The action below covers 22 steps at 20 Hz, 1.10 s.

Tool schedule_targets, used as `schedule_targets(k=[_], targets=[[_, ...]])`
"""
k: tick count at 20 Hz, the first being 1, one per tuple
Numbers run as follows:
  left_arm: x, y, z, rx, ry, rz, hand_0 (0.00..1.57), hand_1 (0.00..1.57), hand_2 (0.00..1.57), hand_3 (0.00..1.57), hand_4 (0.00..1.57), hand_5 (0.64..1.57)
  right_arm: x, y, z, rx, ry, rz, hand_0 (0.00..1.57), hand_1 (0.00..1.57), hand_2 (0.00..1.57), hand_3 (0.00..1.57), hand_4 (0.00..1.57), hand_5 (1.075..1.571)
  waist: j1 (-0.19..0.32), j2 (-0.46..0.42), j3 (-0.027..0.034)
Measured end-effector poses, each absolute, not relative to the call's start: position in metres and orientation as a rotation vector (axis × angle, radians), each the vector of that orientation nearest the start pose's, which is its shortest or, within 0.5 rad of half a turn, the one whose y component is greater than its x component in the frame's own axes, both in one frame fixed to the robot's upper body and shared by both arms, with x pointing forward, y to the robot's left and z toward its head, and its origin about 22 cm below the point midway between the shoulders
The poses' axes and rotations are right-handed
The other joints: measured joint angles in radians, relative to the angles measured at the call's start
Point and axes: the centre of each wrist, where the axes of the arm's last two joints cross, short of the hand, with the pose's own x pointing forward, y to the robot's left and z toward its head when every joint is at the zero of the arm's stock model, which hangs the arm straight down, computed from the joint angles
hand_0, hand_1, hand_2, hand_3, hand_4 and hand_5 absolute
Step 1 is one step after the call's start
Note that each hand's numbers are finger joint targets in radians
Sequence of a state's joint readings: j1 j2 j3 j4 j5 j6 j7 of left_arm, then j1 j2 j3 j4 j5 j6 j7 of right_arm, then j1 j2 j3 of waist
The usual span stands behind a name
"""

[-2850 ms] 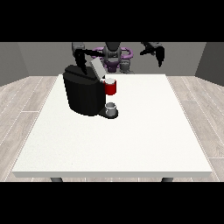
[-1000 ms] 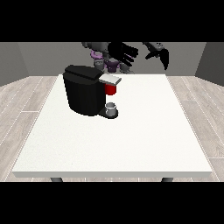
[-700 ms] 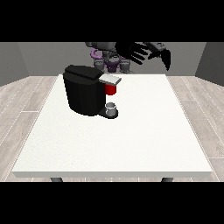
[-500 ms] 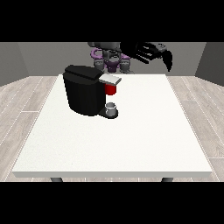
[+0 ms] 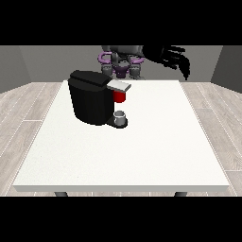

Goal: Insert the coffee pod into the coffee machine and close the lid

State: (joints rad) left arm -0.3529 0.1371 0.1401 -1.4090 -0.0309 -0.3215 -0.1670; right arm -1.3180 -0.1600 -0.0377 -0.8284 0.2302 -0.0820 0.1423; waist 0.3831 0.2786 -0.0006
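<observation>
The black coffee machine (image 5: 92, 99) stands on the left half of the white table (image 5: 156, 142). Its lid (image 5: 119, 85), grey at the front, lies flat on the machine's top. Something red (image 5: 120, 97), the coffee pod or its holder, shows just under the lid's front. Both black hands hang in the air at the upper right, well away from the machine. The hand nearer the view's middle (image 5: 164, 53) has spread fingers and holds nothing. The hand at the view's right (image 5: 185, 67) points relaxed fingers downward, also holding nothing.
A small grey cup (image 5: 121, 116) sits on the machine's base below the spout. The robot's torso (image 5: 122, 61) stands behind the table's far edge. Bare white tabletop stretches right of and in front of the machine.
The lid, tilted up at first, now lies flat. The hand that was at the lid has lifted off and swung to the view's right, beside the other hand.
</observation>
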Motion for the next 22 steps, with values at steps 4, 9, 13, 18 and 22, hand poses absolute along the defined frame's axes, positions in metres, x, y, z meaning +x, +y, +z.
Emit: schedule_targets(k=[4, 9, 13, 18, 22], targets=[[0.328, 0.257, 0.074, -0.132, -1.898, -0.394, 0.0, 0.0, 0.0, 0.0, 0.32, 1.571, 0.441, -0.094, 0.283, -0.221, -1.979, 0.502, 0.0, 0.0, 0.0, 0.0, 0.0, 1.571, 0.013, 0.035, -0.0001], [0.328, 0.239, 0.087, -0.177, -1.916, -0.445, 0.0, 0.0, 0.0, 0.0, 0.33, 1.571, 0.448, -0.106, 0.292, -0.22, -1.983, 0.457, 0.0, 0.0, 0.0, 0.0, 0.0, 1.571, 0.047, 0.052, 0.0003], [0.323, 0.223, 0.089, -0.187, -1.91, -0.465, 0.0, 0.0, 0.0, 0.0, 0.27, 1.571, 0.451, -0.106, 0.284, -0.183, -1.988, 0.452, 0.0, 0.0, 0.0, 0.0, 0.0, 1.571, 0.049, 0.043, 0.0006], [0.316, 0.225, 0.078, -0.176, -1.861, -0.434, 0.0, 0.0, 0.0, 0.0, 0.27, 1.571, 0.448, -0.089, 0.253, -0.092, -2.004, 0.5, 0.0, 0.0, 0.0, 0.0, 0.22, 1.571, 0.014, -0.013, 0.0005], [0.311, 0.241, 0.055, -0.145, -1.801, -0.381, 0.0, 0.0, 0.0, 0.0, 0.27, 1.571, 0.439, -0.072, 0.217, 0.018, -2.005, 0.531, 0.0, 0.0, 0.0, 0.0, 0.26, 1.571, -0.044, -0.074, 0.0005]])
